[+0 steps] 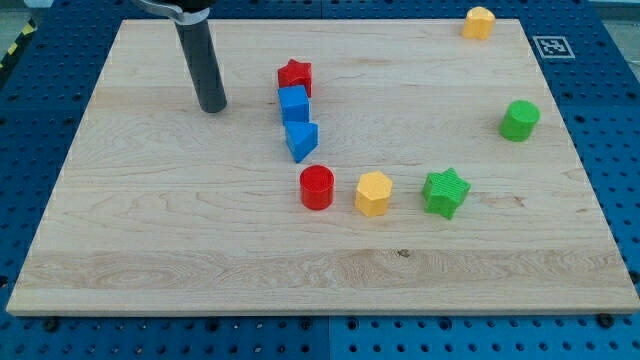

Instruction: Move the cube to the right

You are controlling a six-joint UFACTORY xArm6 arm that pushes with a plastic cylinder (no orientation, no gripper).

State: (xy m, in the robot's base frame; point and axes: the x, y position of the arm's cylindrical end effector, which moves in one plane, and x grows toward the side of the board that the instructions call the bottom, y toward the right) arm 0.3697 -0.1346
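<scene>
A blue cube (294,103) sits on the wooden board (150,230), left of centre near the view's top. A red star block (295,75) touches it from above and a blue triangular block (301,139) touches it from below. My tip (213,106) is on the board to the view's left of the cube, about one rod-length away and at nearly the same height in the view. It touches no block.
A red cylinder (317,187), a yellow hexagonal block (373,193) and a green star block (445,192) form a row below the cube. A green cylinder (519,120) is at the right. A yellow heart-shaped block (479,22) is at the top right corner.
</scene>
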